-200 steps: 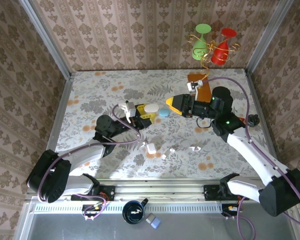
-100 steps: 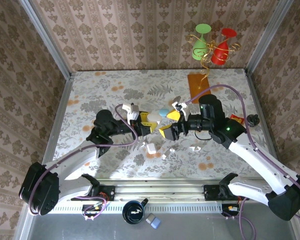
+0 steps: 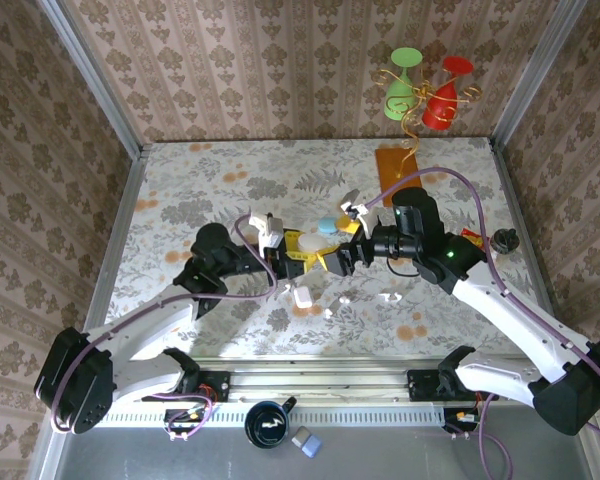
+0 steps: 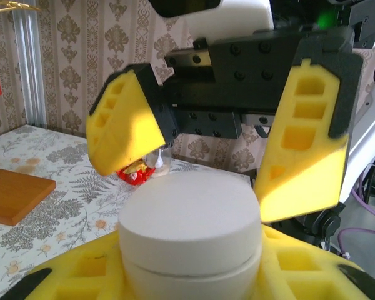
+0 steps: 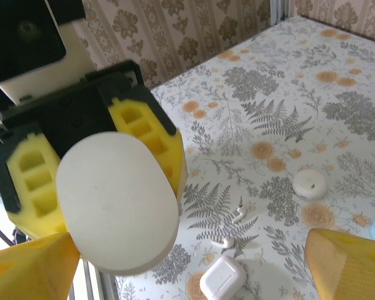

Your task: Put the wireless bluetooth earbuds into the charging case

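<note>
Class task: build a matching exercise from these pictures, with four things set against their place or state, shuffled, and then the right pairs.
1 round white case
2 right gripper
3 square white case
4 orange board

A open
B at the far side of the table
C held by the left gripper
D beside loose earbuds

Pairs: 1-C, 2-A, 3-D, 4-B
</note>
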Robot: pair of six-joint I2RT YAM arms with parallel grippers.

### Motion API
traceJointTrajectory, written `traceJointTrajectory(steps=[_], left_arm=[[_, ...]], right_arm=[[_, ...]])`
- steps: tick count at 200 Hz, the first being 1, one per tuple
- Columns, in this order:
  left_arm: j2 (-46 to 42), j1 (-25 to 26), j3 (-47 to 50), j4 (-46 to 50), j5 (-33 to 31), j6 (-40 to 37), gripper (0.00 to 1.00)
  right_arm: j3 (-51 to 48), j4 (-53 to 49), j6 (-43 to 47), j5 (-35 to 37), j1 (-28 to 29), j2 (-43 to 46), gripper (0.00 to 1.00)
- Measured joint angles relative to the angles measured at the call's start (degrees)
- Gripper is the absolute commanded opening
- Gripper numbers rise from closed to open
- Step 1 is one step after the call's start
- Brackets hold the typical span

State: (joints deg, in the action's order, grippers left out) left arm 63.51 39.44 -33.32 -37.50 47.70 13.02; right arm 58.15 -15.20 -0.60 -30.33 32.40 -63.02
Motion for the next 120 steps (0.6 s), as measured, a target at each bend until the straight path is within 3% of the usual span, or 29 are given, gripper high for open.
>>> traceJointTrajectory(steps=[120], left_arm=[[-0.59, 1.40, 2.97, -4.15, 0.66, -3.72, 0.25]], right_arm=[[0.00, 3.45, -5.68, 2.73, -1.60, 0.46, 0.93]])
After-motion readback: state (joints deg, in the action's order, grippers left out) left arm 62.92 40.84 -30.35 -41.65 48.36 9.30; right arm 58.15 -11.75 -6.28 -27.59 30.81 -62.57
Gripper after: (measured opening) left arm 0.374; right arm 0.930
